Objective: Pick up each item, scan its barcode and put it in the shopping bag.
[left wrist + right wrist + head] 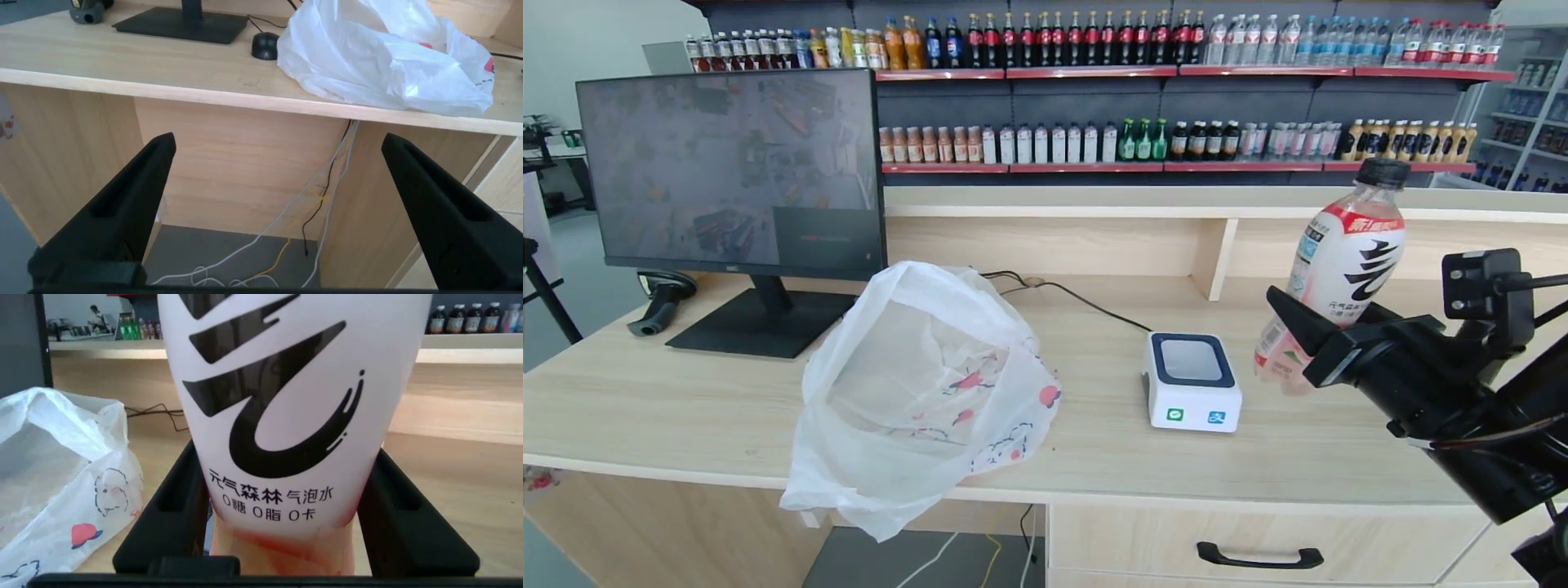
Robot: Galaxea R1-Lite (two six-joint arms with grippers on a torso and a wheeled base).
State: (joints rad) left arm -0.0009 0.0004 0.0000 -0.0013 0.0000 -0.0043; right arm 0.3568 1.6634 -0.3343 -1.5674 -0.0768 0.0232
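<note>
Beside scanner [1192,392], right pincer [1313,331] grips bottle [1343,261]; left pincer [278,147] gapes.

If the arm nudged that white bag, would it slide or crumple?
Probably crumple: the bag is thin film slumped in soft folds. It looks light, so it may skid on the counter. One corner overhangs the edge, so a push could tip it off.

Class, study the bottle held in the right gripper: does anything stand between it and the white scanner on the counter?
Nothing visible does. The bottle, in the right gripper, is just right of the scanner, only bare counter between. The shopping bag lies farther left.
</note>
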